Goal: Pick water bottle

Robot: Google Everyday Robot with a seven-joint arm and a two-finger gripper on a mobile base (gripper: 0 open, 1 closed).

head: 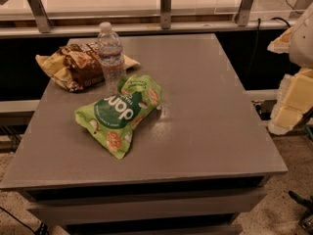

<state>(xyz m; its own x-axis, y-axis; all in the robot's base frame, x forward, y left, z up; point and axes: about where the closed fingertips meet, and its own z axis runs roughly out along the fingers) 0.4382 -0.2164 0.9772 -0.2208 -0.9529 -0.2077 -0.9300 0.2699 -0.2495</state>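
Observation:
The water bottle (111, 58) stands upright at the back left of the grey table (210, 131). It is clear and ribbed, with a white cap and a pale label band. A brown-and-yellow snack bag (73, 65) lies just behind and to its left, touching it. A green snack bag (120, 114) lies right in front of it, against its base. My gripper (291, 102) shows as pale cream-coloured parts at the right edge of the camera view, off the table's right side, far from the bottle and holding nothing.
A low rail with metal posts (166, 6) runs behind the table. A black cable (257, 38) hangs at the back right. The table's front edge (146, 177) is near the bottom, with shelves below it.

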